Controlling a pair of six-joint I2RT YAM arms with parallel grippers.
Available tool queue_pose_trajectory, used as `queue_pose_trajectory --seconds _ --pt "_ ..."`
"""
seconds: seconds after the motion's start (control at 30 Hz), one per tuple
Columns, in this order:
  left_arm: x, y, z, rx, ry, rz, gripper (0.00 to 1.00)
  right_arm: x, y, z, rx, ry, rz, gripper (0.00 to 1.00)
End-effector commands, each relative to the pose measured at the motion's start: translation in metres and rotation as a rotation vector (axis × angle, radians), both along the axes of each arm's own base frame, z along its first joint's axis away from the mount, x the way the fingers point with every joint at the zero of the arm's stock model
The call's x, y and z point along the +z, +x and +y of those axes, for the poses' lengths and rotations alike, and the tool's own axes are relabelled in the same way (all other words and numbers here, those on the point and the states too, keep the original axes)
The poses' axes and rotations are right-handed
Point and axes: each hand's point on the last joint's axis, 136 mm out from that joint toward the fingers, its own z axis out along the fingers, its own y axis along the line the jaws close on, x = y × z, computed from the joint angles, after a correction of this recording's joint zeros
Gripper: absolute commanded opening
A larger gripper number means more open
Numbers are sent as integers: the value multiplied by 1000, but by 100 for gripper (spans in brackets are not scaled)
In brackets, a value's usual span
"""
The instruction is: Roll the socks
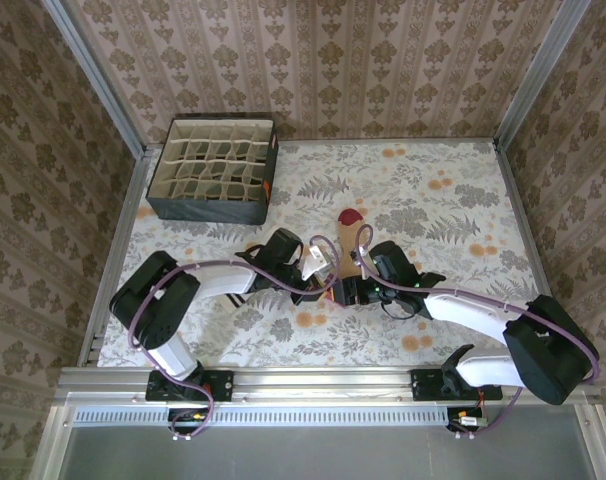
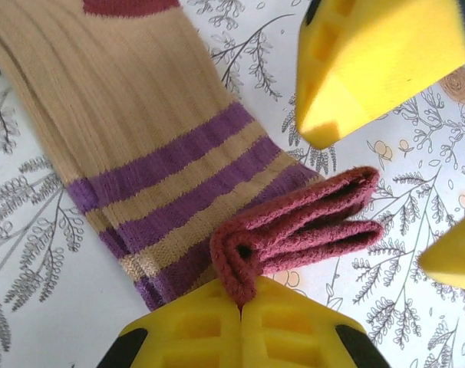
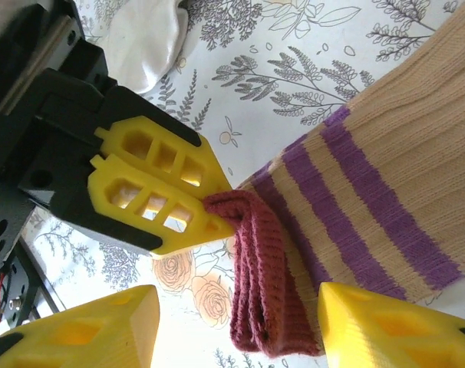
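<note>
Left gripper (image 2: 240,305) clamps the folded maroon cuff (image 2: 301,222) of the tan sock (image 2: 117,107); right gripper (image 3: 239,300) stands partly open, straddling that cuff.

Robot lab cell w/ home decor: alu frame (image 1: 323,381), wallpapered panels (image 1: 323,60), floral tablecloth (image 1: 438,200).
</note>
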Motion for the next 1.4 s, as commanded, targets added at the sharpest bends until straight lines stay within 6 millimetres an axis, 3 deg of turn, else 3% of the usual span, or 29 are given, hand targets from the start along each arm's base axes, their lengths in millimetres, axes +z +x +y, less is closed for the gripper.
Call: queue_pose_trajectory --seconds 0.0,0.67,0.73,0.9,1.0,1.07,1.23,1.37 --pt "4 6 -7 52 -18 89 0 -6 1 -3 -6 -37 -8 57" --pt "-3 3 -8 106 28 223 0 -31 -6 0 22 -111 30 52" --pt "-4 3 -9 105 28 226 0 -35 -5 -4 3 -140 36 43" --pt "-4 1 -8 89 22 204 0 -41 0 -18 -69 -222 49 8" --pt "1 0 -5 58 4 149 0 -45 0 -30 -116 -285 92 0" --pt "8 0 -3 29 -20 85 3 -58 -5 -41 -144 -349 162 0" --pt "36 9 8 -20 -105 -199 19 -79 -18 -58 -188 -453 322 0" --pt "56 -2 13 -128 -204 -448 24 -86 -24 -59 -177 -465 400 0"
